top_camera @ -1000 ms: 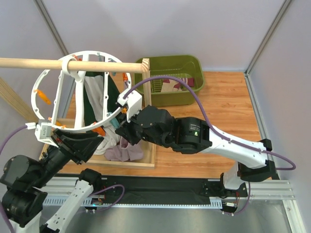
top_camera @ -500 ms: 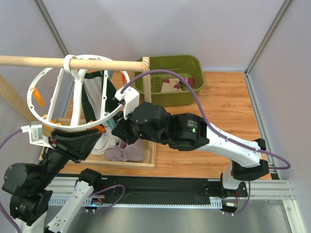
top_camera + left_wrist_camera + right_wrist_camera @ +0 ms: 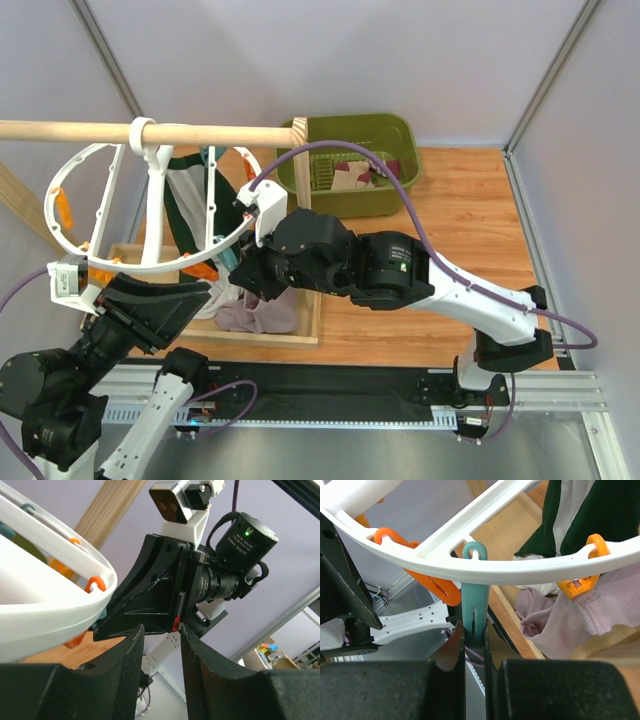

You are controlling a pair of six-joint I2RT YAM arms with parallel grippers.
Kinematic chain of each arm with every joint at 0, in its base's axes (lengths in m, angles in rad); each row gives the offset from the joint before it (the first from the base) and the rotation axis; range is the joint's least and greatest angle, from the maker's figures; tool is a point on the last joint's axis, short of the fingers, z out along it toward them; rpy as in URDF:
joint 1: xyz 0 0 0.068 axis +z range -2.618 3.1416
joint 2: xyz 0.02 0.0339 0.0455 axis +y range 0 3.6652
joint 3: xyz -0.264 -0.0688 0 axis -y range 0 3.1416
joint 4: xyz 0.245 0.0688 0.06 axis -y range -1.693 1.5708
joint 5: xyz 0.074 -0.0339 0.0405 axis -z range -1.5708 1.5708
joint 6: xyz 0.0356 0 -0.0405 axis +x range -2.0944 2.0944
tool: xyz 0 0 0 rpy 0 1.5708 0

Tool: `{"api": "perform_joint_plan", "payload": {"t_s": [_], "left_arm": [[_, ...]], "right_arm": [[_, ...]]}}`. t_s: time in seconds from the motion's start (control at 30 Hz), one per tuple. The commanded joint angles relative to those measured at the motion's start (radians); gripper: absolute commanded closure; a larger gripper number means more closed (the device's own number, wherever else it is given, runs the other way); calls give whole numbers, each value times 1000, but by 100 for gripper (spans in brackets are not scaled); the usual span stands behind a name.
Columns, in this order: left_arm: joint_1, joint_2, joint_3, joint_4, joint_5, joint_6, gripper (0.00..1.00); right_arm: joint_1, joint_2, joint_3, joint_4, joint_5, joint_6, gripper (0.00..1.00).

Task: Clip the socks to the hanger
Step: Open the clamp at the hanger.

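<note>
- Hanger: hooked on rod, ring tilted, its near rim crowded by both grippers.
- Right gripper: pinching the teal clip under the rim. Orange clips flank it and a mauve garment lies just behind, shown in the right wrist view.
- Left gripper: narrowly spread, empty, just below the rim.
- Socks: in the green bin, well apart from the hanger.

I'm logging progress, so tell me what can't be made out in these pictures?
1. Socks: top view, too small in the bin, cable across them; number unclear.
2. Right pincer: top view, hidden under its own wrist.
3. Hanger: left wrist view, blurred, mostly cut off by the left edge.
4. Teal clip: right wrist view, lower end hidden inside the pincer.
</note>
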Motion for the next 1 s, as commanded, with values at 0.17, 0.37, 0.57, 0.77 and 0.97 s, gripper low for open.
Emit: {"api": "perform_joint_plan", "payload": {"t_s": [0.17,0.37,0.57,0.77,0.97], "left_arm": [[125,113,87,-92,76,152,54],[128,140,112,-120,78,221,47],[128,148,98,-127,78,234,44],[128,148,69,-135,37,139,37],[128,148,73,-131,4,186,37]], "right_arm": [[11,38,146,-90,-86,49,100],[11,46,182,-96,-158,80,100],[12,23,170,-95,-178,94,100],[20,-17,74,6,-193,53,100],[34,-21,66,37,-190,35,100]]}}
